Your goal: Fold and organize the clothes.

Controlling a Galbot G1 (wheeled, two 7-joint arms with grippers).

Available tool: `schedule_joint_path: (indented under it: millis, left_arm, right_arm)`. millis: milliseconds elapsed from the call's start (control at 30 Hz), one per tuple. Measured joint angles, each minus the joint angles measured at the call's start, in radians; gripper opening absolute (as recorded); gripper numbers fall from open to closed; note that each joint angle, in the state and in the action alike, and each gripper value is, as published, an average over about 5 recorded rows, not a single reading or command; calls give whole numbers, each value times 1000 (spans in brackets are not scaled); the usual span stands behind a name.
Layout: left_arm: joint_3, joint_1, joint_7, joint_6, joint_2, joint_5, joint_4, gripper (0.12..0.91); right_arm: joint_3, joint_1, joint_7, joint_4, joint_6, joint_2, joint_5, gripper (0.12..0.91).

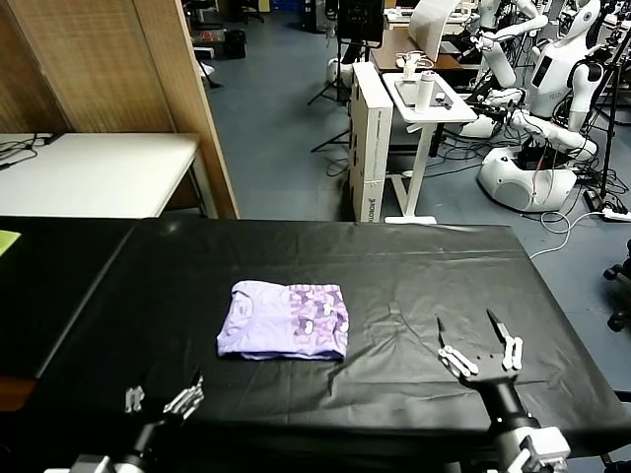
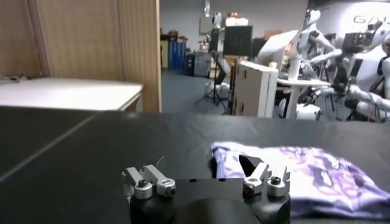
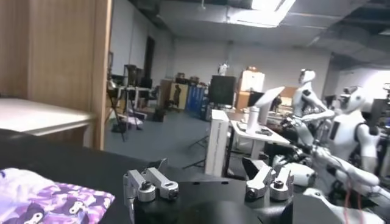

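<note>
The lavender T-shirt (image 1: 285, 320) lies folded into a flat rectangle on the black table (image 1: 414, 276), its purple white-patterned print on the right half. It also shows in the left wrist view (image 2: 304, 176) and the right wrist view (image 3: 49, 204). My left gripper (image 1: 163, 394) is open and empty near the table's front edge, to the front left of the shirt. My right gripper (image 1: 475, 340) is open and empty above the cloth, to the right of the shirt. Neither touches it.
A white table (image 1: 94, 172) and a wooden partition (image 1: 118, 69) stand at the back left. A white stand with a cardboard box (image 1: 370, 138) and other white robots (image 1: 552, 89) are behind the table. The black cloth is wrinkled around the shirt.
</note>
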Motion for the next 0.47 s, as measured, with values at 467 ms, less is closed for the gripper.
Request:
schedule_joint_path:
  millis: [467]
  left_arm:
    - [-7, -8, 2, -2, -28, 10, -16, 907]
  right_arm:
    - [14, -83, 3, -17, 8, 28, 31, 907]
